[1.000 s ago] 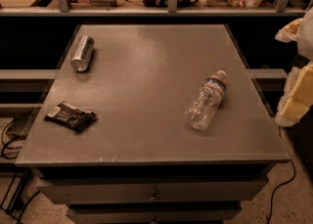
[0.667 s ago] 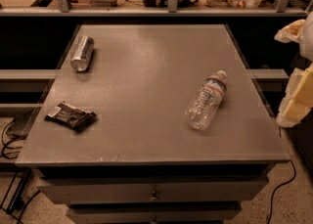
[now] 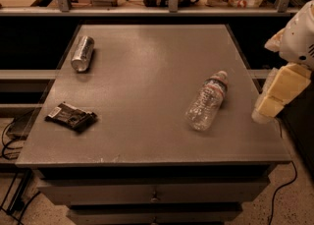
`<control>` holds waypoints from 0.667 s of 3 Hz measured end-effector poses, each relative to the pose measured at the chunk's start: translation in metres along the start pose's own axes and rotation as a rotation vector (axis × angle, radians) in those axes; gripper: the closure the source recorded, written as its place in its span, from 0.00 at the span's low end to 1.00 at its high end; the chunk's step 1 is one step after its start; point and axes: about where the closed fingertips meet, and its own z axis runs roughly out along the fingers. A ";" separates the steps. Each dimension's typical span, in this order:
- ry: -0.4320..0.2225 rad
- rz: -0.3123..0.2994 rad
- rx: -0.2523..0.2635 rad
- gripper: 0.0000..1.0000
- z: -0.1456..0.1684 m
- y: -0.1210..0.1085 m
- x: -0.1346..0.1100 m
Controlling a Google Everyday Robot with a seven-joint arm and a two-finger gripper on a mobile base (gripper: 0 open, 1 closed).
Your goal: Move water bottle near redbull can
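Cream claw (image 3: 265, 111) beside table (image 3: 147, 76) edge, near lying water bottle (image 3: 207, 102)

Gripper (image 3: 266, 112) at far right of camera view: blocky cream-yellow segments, squared edges, ending in a paler rounded tip. Directly above it, a white rounded housing (image 3: 300, 35) carrying small dark and reddish specks (markings unreadable from here).

Toppled bottle (image 3: 206, 102) right, toppled can (image 3: 82, 53) far-left, claw (image 3: 265, 112) rightmost.
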 end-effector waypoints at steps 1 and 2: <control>0.017 0.156 0.009 0.00 0.013 -0.004 -0.007; 0.015 0.247 0.011 0.00 0.013 -0.004 -0.008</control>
